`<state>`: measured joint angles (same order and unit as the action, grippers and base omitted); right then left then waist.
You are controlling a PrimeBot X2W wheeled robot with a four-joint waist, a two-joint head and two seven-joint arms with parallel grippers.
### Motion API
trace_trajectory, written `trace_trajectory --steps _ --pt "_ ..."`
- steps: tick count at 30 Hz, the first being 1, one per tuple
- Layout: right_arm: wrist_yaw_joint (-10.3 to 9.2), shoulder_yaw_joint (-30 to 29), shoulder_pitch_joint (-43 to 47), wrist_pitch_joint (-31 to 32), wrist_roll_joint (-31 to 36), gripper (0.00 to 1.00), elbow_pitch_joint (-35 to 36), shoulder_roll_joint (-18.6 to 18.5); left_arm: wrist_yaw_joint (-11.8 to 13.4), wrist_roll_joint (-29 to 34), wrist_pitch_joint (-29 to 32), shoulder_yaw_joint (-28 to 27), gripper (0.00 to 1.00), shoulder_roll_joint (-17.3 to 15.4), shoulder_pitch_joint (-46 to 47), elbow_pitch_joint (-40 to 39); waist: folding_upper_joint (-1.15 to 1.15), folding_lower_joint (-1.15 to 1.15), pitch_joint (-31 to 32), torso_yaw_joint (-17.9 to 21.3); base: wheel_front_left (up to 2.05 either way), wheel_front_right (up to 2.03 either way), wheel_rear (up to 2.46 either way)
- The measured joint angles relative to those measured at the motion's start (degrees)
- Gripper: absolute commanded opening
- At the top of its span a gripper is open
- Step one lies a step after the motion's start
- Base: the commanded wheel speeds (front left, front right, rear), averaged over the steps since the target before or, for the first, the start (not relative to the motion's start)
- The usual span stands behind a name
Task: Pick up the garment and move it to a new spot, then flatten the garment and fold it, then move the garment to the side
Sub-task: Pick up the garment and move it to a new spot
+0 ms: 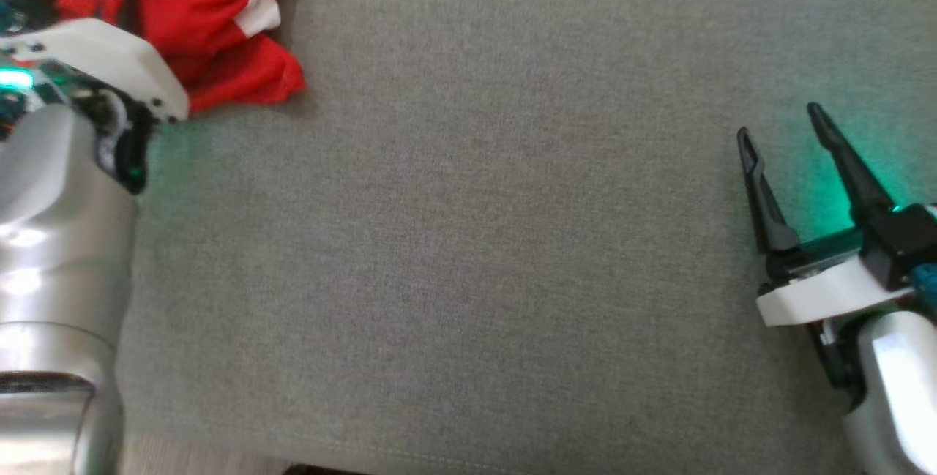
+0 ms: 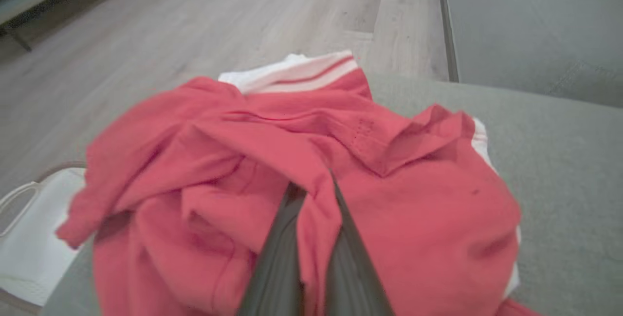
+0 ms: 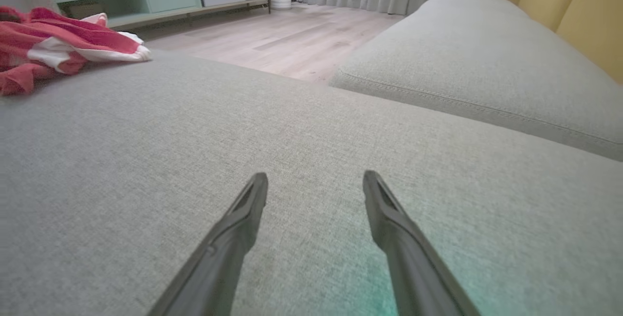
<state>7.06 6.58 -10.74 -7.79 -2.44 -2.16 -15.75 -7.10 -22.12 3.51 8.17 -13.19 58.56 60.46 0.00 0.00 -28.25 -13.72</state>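
Observation:
The garment [image 1: 212, 28] is a crumpled red piece with white trim, bunched at the far left corner of the grey cushion [image 1: 476, 241]. In the left wrist view the garment [image 2: 389, 199] lies heaped, and my left gripper [image 2: 314, 194] is shut on a fold of its red cloth, fingers close together with fabric pinched between them. In the head view the left wrist housing covers the garment's near edge. My right gripper [image 1: 779, 131] hovers open over bare cushion at the right, far from the garment [image 3: 58, 48]; it [image 3: 315, 187] holds nothing.
A second grey cushion [image 3: 477, 63] lies against the far edge of this one, with wooden floor [image 3: 292, 38] to its left. A white bag [image 2: 29, 238] sits on the floor beside the garment's corner. The cushion's front edge [image 1: 410, 457] runs along the bottom of the head view.

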Motion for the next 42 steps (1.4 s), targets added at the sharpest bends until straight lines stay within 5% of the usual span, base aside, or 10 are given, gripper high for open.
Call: trace_trajectory --steps 9,18,23,27,34,42 --pt "0.0 0.87 2.25 -4.64 -1.67 1.0 -7.98 5.78 -0.35 -2.18 -1.88 4.77 0.0 -4.48 3.37 -11.28 0.0 -0.01 8.5 1.49 0.0 0.0 0.0" --pt "0.0 0.82 4.46 -6.41 -3.05 1.0 -12.61 9.04 -0.47 -12.9 9.34 12.76 0.0 -6.13 -5.87 -43.02 0.01 -0.03 17.35 4.09 0.0 0.0 0.0" --pt "0.0 0.87 4.38 -6.42 -3.19 1.0 -12.48 10.05 1.33 -19.79 16.0 15.3 0.0 -4.7 -16.17 -61.72 0.01 -0.01 18.88 7.27 0.0 0.0 0.0" --pt "0.0 1.47 4.27 -6.42 -3.86 1.0 -11.54 11.13 3.64 -23.68 19.03 22.1 0.0 -0.12 -26.69 -72.23 0.01 -0.01 18.65 11.03 0.0 0.0 0.0" --pt "0.0 2.01 4.05 -6.43 -4.44 1.0 -11.25 11.73 4.42 -29.67 19.69 28.26 0.0 5.14 -35.17 -71.93 0.01 0.0 17.66 16.39 0.0 0.0 0.0" --pt "0.0 3.22 2.36 -6.56 -5.71 1.0 -11.03 12.34 6.62 -28.85 16.63 26.06 0.0 6.12 -34.46 -52.34 0.0 0.0 16.27 23.99 0.0 0.0 0.0"
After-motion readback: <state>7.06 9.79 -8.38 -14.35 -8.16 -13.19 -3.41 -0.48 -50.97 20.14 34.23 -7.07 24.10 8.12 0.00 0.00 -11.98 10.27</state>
